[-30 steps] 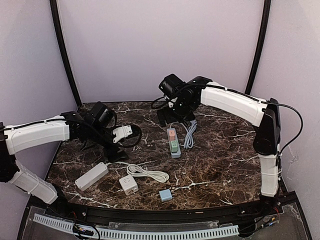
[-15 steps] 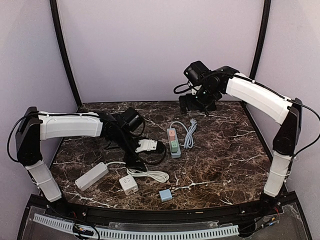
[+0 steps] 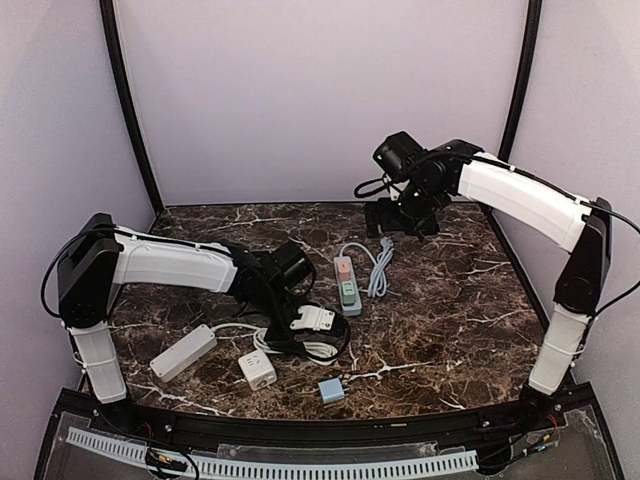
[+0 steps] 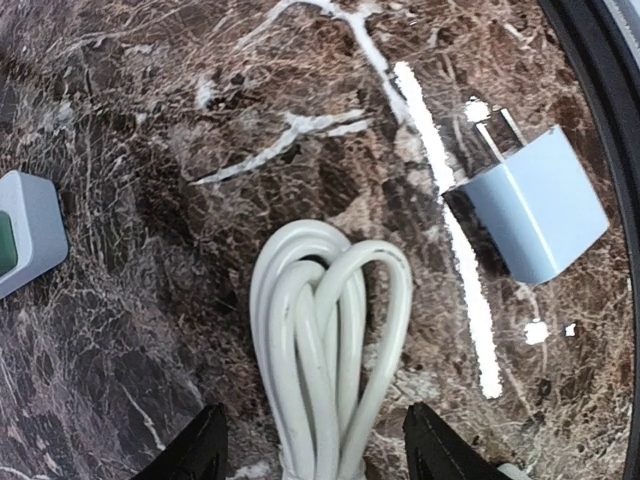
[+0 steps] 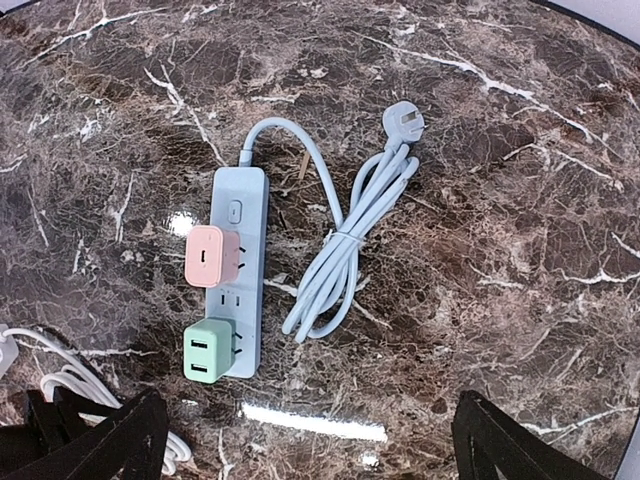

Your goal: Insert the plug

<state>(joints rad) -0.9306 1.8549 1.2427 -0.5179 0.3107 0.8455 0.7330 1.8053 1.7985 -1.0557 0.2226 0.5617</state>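
The plug (image 4: 535, 205) lies at the right of the left wrist view (prongs toward upper left). The left gripper (image 4: 315, 450) is spread astride a white cord (image 4: 325, 340). The right gripper (image 5: 310, 445) is spread too, with the strip (image 5: 237, 270) left of centre.

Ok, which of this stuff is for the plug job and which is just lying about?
Job, likely: blue plug, power strip, white cable coil, left gripper.
Lying about: white cube adapter, white box, pink adapter, green adapter.
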